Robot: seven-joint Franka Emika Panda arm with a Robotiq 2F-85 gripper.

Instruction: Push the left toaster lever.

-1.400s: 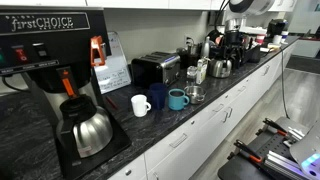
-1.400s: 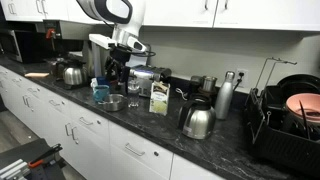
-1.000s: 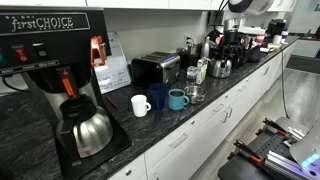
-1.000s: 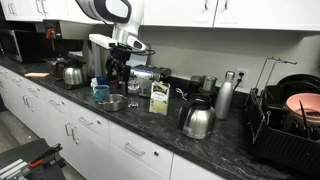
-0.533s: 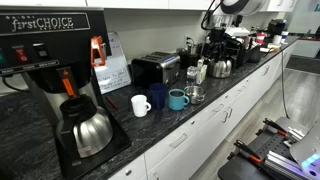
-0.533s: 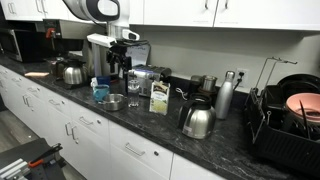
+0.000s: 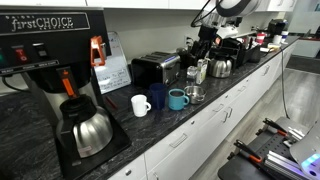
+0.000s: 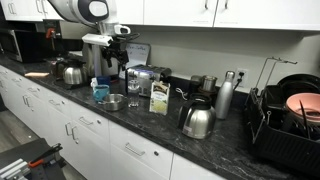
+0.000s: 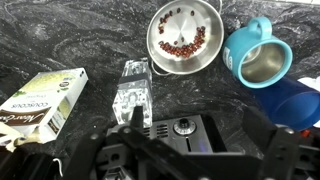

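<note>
The toaster [image 7: 155, 68] is a chrome box, standing at the back of the dark counter; it also shows in an exterior view [image 8: 146, 79]. In the wrist view its silver end face [image 9: 180, 140] with a round dial [image 9: 183, 126] and a vertical slot lies right below me. My gripper [image 9: 195, 130] is open and empty, its dark fingers [image 9: 128, 118] spread on either side of that end face. In both exterior views the gripper [image 7: 203, 44] [image 8: 113, 68] hangs above the counter just off the toaster's end, not touching it.
In front of the toaster are a glass [image 9: 135, 88], a metal bowl of beans [image 9: 185, 35], a teal mug [image 9: 256, 55], a blue mug [image 9: 300, 102] and a carton [image 9: 40, 100]. A big coffee brewer [image 7: 55, 70], kettles [image 8: 197, 120] and a dish rack [image 8: 285, 120] line the counter.
The arm has swung along the counter toward the toaster, carrying the gripper leftward in one exterior view. The toaster and cups have not moved.
</note>
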